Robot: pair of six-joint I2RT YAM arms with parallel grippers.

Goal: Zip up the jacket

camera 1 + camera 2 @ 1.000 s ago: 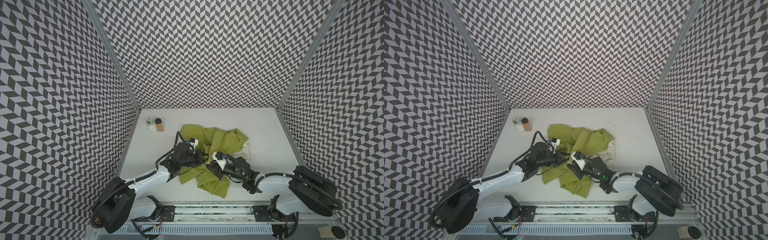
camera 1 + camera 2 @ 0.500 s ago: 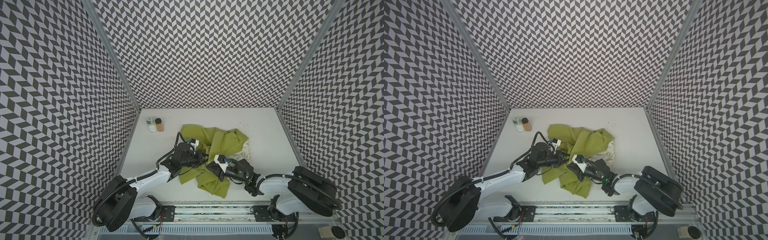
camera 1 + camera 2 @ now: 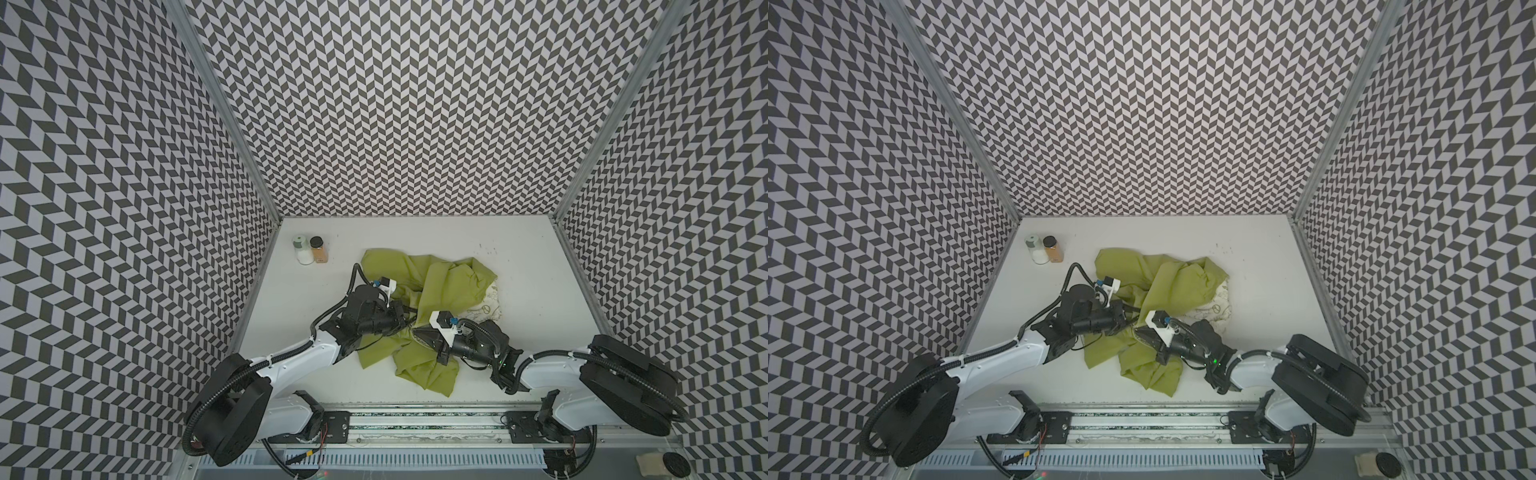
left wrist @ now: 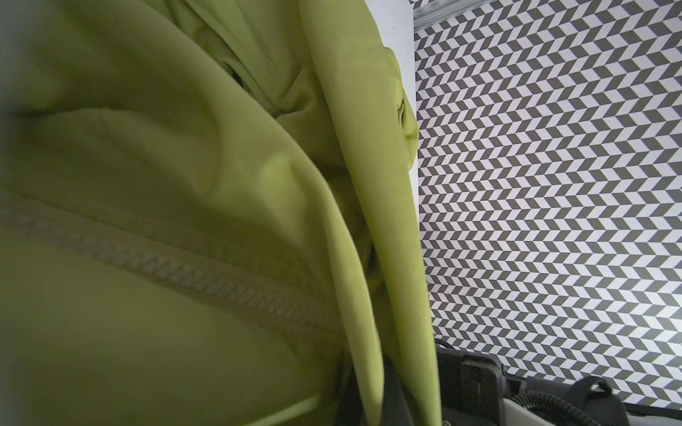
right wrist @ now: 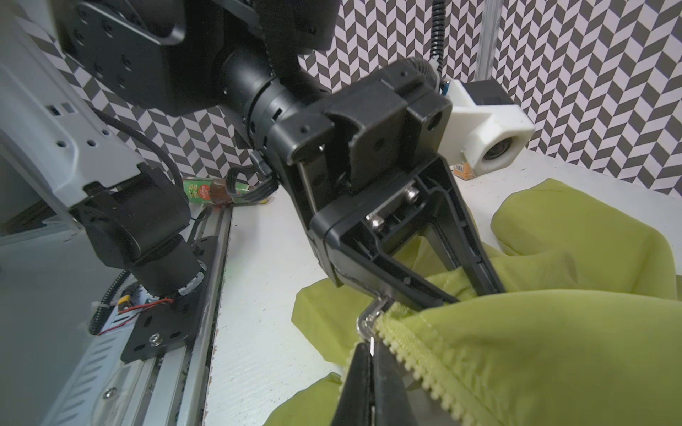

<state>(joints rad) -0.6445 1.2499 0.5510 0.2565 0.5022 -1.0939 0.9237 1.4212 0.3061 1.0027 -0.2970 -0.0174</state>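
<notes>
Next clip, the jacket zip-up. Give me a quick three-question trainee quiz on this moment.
1. True or false: the jacket lies spread flat on the table.
2. What is the right gripper pinching? A) the zipper pull B) a sleeve cuff C) a hood cord
3. How many jars stand at the table's back left corner?

Key: 1 false, it is crumpled in a heap; 2 A; 3 two.
</notes>
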